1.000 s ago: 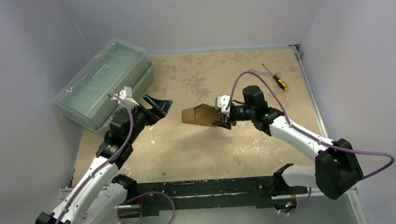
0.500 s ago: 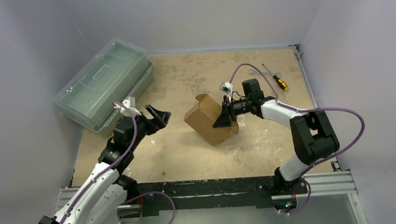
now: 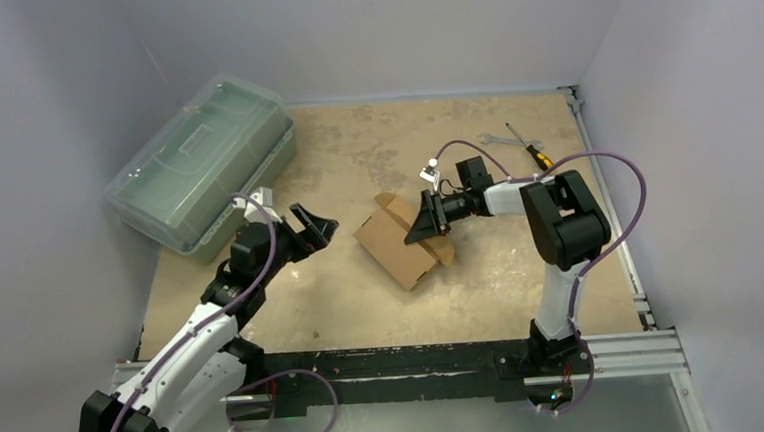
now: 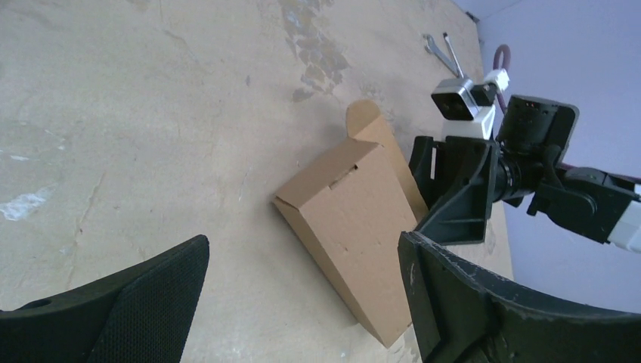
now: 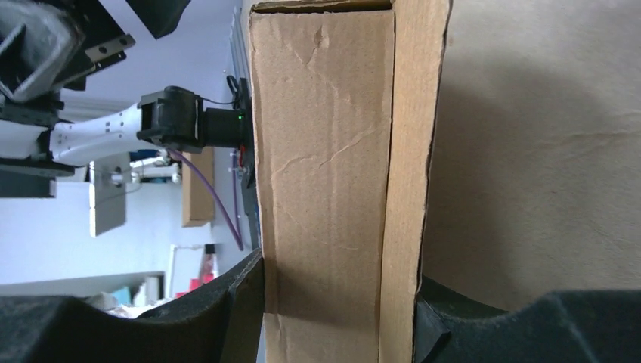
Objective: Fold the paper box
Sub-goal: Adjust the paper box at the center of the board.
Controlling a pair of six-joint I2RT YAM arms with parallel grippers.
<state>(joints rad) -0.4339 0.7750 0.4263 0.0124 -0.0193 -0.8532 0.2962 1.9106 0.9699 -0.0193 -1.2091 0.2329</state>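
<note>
Jaws of right gripper (image 3: 427, 225) clamping paper box (image 3: 392, 243), left gripper (image 3: 316, 223) spread wide, gripped edge hidden behind fingers

Open across bare worktop (image 3: 342, 279) between the spread left fingers (image 4: 484, 310) and the paper box (image 3: 398, 245). Barred on the box's right side by the right fingers (image 5: 151, 325), clamped on its edge. Crowded at far left by the green case (image 3: 199, 162); cluttered at far right with a screwdriver (image 3: 526, 142) and wrench (image 3: 492, 139).
</note>
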